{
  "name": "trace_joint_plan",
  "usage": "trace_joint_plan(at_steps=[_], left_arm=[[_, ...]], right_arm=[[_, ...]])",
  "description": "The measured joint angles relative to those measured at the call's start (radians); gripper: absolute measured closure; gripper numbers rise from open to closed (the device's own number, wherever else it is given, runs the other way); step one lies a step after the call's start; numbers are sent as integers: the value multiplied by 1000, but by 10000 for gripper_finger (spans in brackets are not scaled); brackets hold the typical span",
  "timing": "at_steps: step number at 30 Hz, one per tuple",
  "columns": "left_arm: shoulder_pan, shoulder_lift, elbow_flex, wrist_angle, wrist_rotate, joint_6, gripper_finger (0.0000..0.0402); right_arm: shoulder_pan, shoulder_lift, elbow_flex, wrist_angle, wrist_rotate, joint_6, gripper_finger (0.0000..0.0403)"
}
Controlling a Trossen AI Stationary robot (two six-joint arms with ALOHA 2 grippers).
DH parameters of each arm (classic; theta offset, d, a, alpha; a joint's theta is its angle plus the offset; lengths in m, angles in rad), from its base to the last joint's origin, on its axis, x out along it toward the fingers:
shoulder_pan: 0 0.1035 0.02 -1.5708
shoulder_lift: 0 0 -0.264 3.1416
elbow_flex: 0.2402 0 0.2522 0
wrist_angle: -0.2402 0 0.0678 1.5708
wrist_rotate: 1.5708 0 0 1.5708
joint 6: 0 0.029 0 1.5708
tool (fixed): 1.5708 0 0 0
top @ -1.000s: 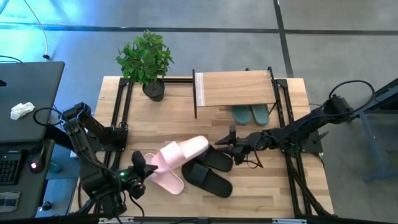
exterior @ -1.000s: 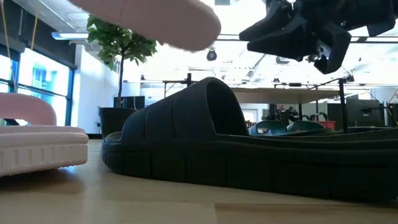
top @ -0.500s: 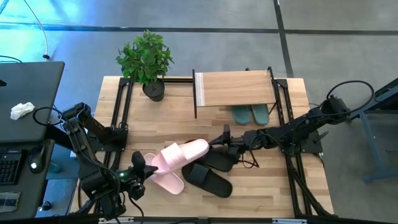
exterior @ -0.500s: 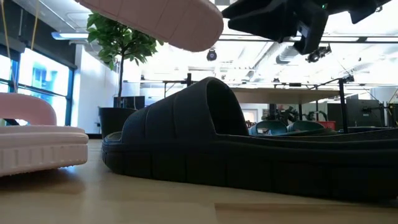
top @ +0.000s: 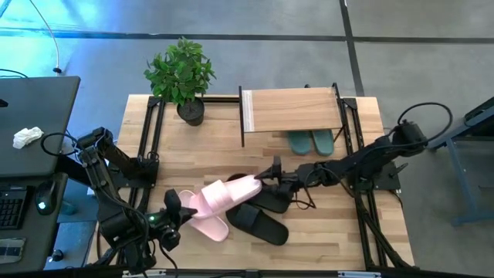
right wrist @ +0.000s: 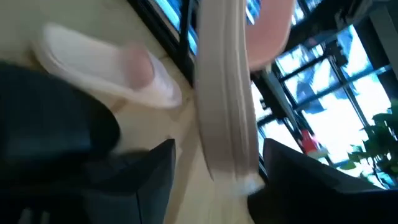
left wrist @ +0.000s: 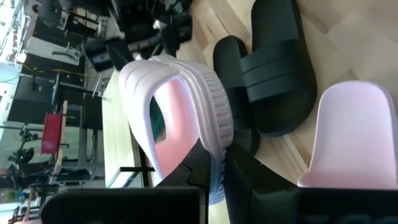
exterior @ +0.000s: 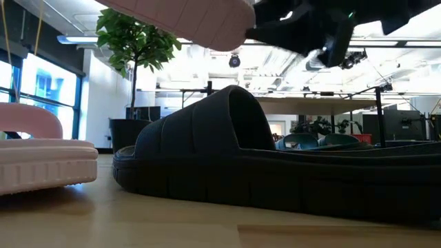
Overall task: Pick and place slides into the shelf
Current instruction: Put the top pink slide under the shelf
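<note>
Slides lie in a cluster on the table (top: pixel 324 232), on the near side of the shelf (top: pixel 292 110). No brand, label or writing can be read on any of them. 1 pale pink slide (top: pixel 225 194) is lifted off the wood, clamped at its toe edge by the left gripper (top: pixel 179 211); the left wrist view shows both dark fingers closed on its sole rim. The second pink slide (top: pixel 202 224) rests flat just under it. 2 black slides (top: pixel 261 222) lie touching each other beside the raised pink heel, on the side toward the right arm. 2 teal slides (top: pixel 312 142) sit side by side beneath the shelf board, against its near edge.

The right gripper (top: pixel 272 175) hangs in front of the shelf with its fingers apart, the raised pink slide's heel edge running between them in the right wrist view. A potted plant (top: pixel 182 76) stands left of the shelf. The shelf top is bare, and open wood lies between the shelf's front legs and the black slides.
</note>
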Motion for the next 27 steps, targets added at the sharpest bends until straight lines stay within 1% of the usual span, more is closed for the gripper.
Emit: trace_joint_plan(at_steps=[6, 10, 12, 15, 17, 21, 22, 24, 27], left_arm=[[0, 0, 0, 3, 1, 4, 394], [0, 0, 0, 3, 6, 4, 394], [0, 0, 0, 3, 8, 4, 394], [0, 0, 0, 3, 12, 4, 394], [0, 0, 0, 2, 13, 4, 394], [1, 0, 0, 1, 25, 3, 387], [1, 0, 0, 2, 29, 3, 380], [1, 0, 0, 2, 29, 3, 364], [2, 0, 0, 0, 37, 3, 340]], right_arm=[[-3, 71, 79, 2, 21, -9, 174], [-3, 103, 130, -7, 30, -8, 193], [-2, 118, 149, -29, 52, -8, 210], [-2, 139, 159, -60, 122, -8, 249], [-2, 144, 159, -75, 160, 4, 282], [-1, 144, 156, -103, 162, 38, 358], [2, 144, 156, -106, 162, 49, 366], [4, 144, 156, -105, 175, 64, 366], [18, 144, 156, -106, 254, 68, 366]])
